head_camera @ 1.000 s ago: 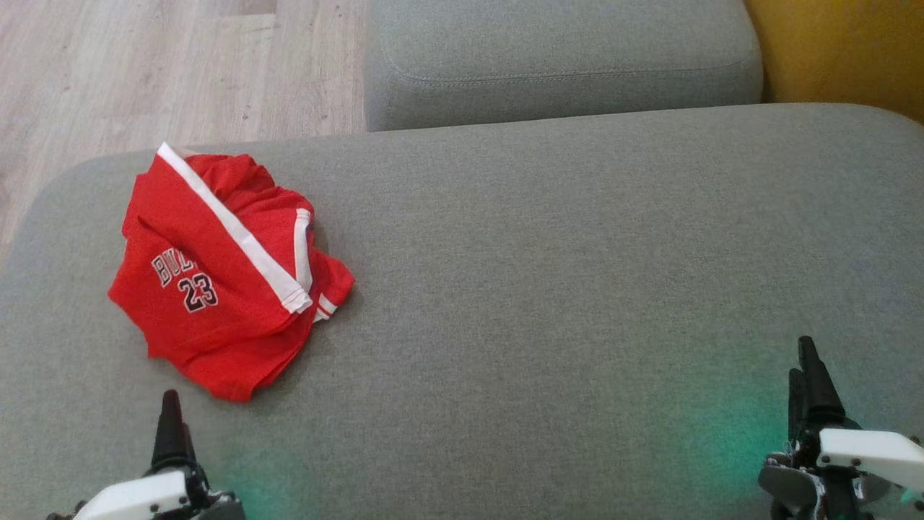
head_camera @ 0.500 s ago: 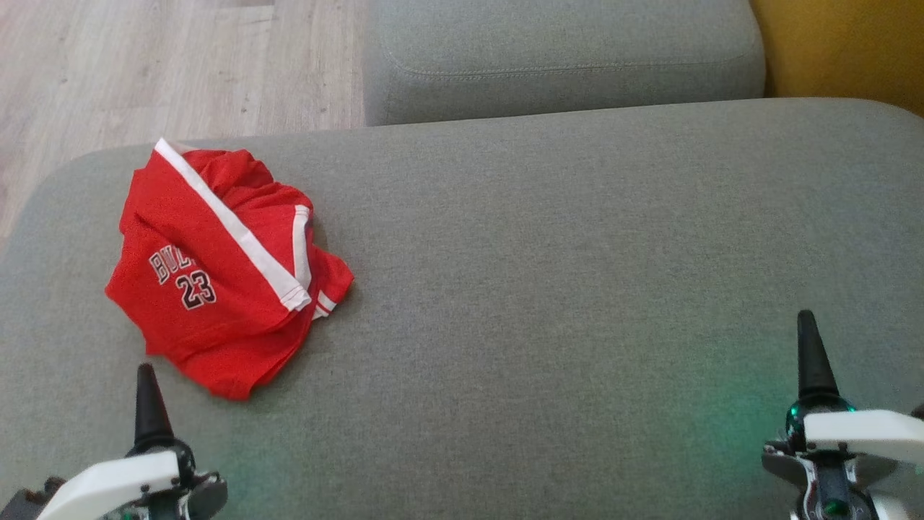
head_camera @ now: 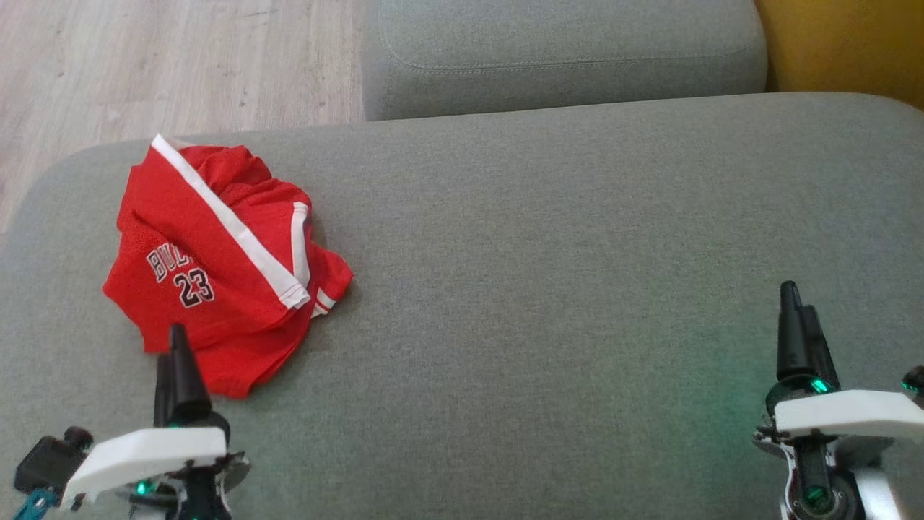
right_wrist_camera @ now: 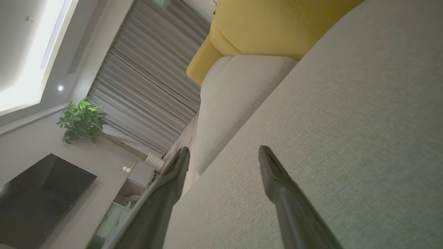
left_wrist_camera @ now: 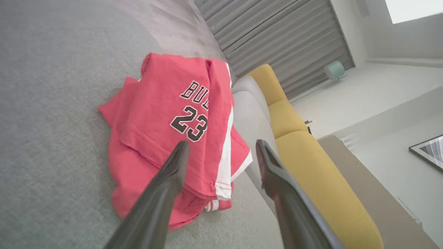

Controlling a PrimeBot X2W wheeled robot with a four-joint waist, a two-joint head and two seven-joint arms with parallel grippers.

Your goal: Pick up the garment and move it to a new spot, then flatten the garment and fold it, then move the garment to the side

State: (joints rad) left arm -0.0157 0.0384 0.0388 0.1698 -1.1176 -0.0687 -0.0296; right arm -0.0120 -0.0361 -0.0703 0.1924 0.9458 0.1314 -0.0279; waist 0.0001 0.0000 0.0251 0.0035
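Crumpled red garment [head_camera: 216, 260], white-striped and lettered "23", lying at the left end of the grey sofa seat [head_camera: 541, 289], close to the wood floor [head_camera: 180, 65]. The left hand [head_camera: 170, 347] hovers over its near hem. In the head view its fingers [left_wrist_camera: 173, 180] overlap; the left wrist view shows them spread wide, empty. The right hand [head_camera: 800, 297], equally wide and empty, hangs well apart; its wrist view adds a plant [right_wrist_camera: 81, 119] and a dark screen [right_wrist_camera: 38, 193].

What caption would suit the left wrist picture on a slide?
Open left gripper aimed at a crumpled red number 23 jersey lying on a grey sofa cushion.
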